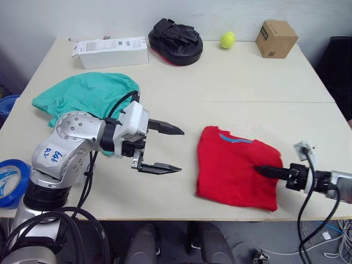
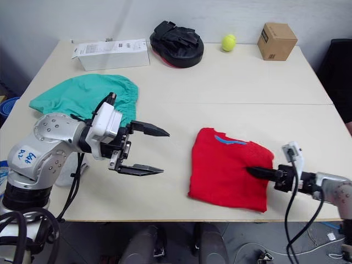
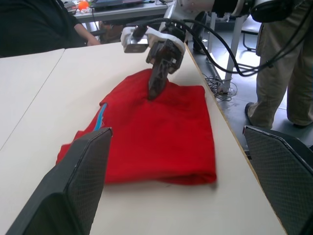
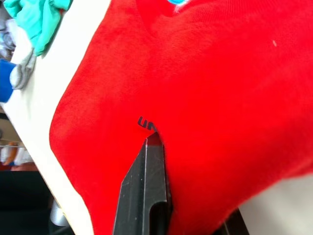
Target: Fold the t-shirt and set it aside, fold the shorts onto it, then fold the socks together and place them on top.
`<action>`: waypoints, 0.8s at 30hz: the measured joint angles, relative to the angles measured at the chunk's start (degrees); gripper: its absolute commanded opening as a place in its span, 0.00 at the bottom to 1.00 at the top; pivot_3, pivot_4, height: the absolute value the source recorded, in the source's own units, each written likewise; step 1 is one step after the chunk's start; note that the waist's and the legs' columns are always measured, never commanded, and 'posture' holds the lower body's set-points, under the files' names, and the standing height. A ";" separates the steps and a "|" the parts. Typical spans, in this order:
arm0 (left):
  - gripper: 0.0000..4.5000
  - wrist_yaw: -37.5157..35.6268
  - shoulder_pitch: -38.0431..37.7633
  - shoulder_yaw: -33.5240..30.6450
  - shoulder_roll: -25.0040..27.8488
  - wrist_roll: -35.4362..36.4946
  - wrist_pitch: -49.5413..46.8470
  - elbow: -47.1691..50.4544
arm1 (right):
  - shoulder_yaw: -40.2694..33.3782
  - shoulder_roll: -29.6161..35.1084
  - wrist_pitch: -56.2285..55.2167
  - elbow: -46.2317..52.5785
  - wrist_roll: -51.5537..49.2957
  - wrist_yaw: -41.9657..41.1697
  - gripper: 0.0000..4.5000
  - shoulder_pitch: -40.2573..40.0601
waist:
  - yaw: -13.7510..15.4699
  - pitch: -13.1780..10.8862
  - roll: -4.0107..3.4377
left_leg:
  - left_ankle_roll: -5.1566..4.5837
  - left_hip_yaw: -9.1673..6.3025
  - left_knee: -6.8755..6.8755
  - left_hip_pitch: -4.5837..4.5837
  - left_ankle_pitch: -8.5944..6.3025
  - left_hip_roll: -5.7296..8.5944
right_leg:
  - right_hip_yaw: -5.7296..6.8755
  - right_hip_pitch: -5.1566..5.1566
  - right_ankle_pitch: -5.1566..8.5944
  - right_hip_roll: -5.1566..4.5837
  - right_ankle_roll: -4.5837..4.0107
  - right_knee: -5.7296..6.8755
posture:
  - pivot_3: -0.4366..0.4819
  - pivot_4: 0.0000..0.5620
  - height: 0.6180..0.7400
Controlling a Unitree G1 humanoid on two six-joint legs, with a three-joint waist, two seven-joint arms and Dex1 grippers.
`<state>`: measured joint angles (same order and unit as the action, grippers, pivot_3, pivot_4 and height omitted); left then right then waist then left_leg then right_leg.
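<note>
I'm holding my left gripper wide open, empty, beside the t-shirt; my right gripper is pinching its fabric.

Robotics lab or test room. Plain pale surface made of two tables pushed together, set against a bare wall. Loose props along the far edge: cardboard box, tennis ball, white carton. Cables trail across the floor; a person stands beside the surface.
</note>
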<state>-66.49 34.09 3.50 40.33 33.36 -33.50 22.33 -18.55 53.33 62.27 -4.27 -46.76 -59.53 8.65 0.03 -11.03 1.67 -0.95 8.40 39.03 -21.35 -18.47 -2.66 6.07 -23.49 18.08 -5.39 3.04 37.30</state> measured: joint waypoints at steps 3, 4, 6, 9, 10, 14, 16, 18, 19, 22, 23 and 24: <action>1.00 0.06 0.00 0.29 -0.23 -0.02 0.51 -0.07 | 0.44 1.89 -2.08 -1.64 1.67 -2.36 0.01 0.77 | -0.12 0.00 -0.01 | 0.01 0.01 -0.02 0.00 0.00 -0.02 | -0.01 -0.02 0.00 0.02 0.00 0.00 | 0.48 0.27 1.00; 1.00 0.07 0.00 0.49 -0.28 -0.02 0.66 -0.07 | 0.67 2.16 -2.61 -1.97 2.31 -2.85 0.01 1.08 | -0.13 0.00 -0.01 | 0.01 0.02 -0.02 0.01 0.00 -0.02 | -0.01 -0.02 0.00 0.02 0.00 0.00 | 0.48 0.27 1.00; 1.00 0.11 0.00 0.78 -0.32 -0.02 1.08 -0.10 | 2.28 2.61 -4.19 -2.70 3.73 -3.98 0.01 1.54 | -0.09 0.00 -0.01 | 0.01 0.02 -0.02 0.01 0.00 -0.02 | -0.01 -0.01 0.00 0.02 0.00 -0.01 | 0.48 0.27 1.00; 1.00 0.25 -0.01 1.05 -0.31 -0.02 1.31 -0.11 | 4.29 2.61 -5.73 -3.41 5.55 -4.93 0.01 1.75 | -0.07 -0.02 -0.03 | 0.01 0.02 -0.02 0.00 0.00 -0.01 | -0.01 -0.02 0.00 0.01 0.00 -0.02 | 0.48 0.27 1.00; 1.00 0.32 -0.02 1.05 -0.31 -0.02 1.33 -0.11 | 4.88 2.61 -6.25 -3.52 6.26 -5.08 0.01 1.74 | -0.07 -0.02 -0.03 | 0.01 0.02 -0.02 0.00 0.00 -0.01 | -0.01 -0.02 0.00 0.01 0.00 -0.02 | 0.48 0.27 1.00; 1.00 0.92 -1.19 1.27 -0.27 -0.24 1.44 -0.14 | 8.46 2.50 -14.69 -2.85 13.11 -3.97 0.01 -0.36 | -0.04 -0.01 -0.06 | 0.01 0.02 -0.03 -0.02 0.01 -0.01 | 0.00 -0.04 0.00 0.01 0.00 -0.03 | 0.48 0.27 1.00; 1.00 1.31 -1.17 1.70 -0.53 -0.87 1.78 -0.56 | 9.14 2.29 -18.78 -1.79 15.02 -3.55 0.06 -0.93 | -0.03 -0.01 -0.06 | 0.01 0.02 -0.02 0.03 0.01 -0.02 | 0.00 0.04 -0.01 0.02 0.03 -0.08 | 0.48 0.27 1.00; 1.00 1.42 -0.91 2.70 -1.58 -1.91 2.42 -1.60 | 9.04 2.22 -20.49 -0.98 15.65 -3.32 0.17 -1.80 | -0.03 -0.01 -0.06 | 0.01 0.02 -0.01 0.03 0.01 0.00 | -0.01 0.06 -0.03 0.01 0.07 -0.09 | 0.48 0.27 1.00; 1.00 1.40 -0.59 3.29 -1.91 -2.30 2.72 -2.74 | 9.00 2.42 -21.53 -0.21 16.05 -3.56 0.23 -2.53 | -0.02 -0.01 -0.06 | 0.01 0.02 -0.01 0.06 0.01 -0.02 | -0.01 0.08 -0.03 0.02 0.07 -0.09 | 0.48 0.27 1.00; 1.00 1.35 1.58 4.84 -4.27 -4.07 3.91 -7.39 | 8.71 4.92 -25.92 1.66 18.02 -4.85 0.45 -5.33 | 0.27 0.01 -0.09 | 0.00 0.01 -0.01 0.02 0.00 0.01 | 0.01 0.08 -0.04 0.00 0.09 -0.15 | 0.48 0.27 1.00; 1.00 1.23 2.76 5.69 -5.21 -4.91 4.79 -9.32 | 8.10 6.55 -27.70 1.67 18.69 -6.10 0.53 -6.96 | 0.59 0.01 -0.10 | -0.03 0.02 -0.01 0.00 -0.01 0.04 | 0.02 0.08 -0.05 -0.02 0.11 -0.19 | 0.48 0.27 1.00; 1.00 0.98 3.84 6.49 -6.24 -5.79 5.86 -11.20 | 7.48 8.23 -29.33 1.05 19.60 -7.34 0.60 -7.94 | 1.05 0.02 -0.15 | -0.08 0.04 -0.01 -0.01 -0.04 0.08 | 0.01 0.07 -0.07 -0.02 0.14 -0.24 | 0.48 0.27 1.00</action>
<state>-65.51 37.93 9.98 34.09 27.57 -27.64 11.13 -11.07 61.56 32.94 -3.22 -27.17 -66.87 0.71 1.09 -11.01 1.52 -1.03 8.44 39.01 -21.37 -18.51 -2.59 6.08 -23.42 18.01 -5.41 3.18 37.06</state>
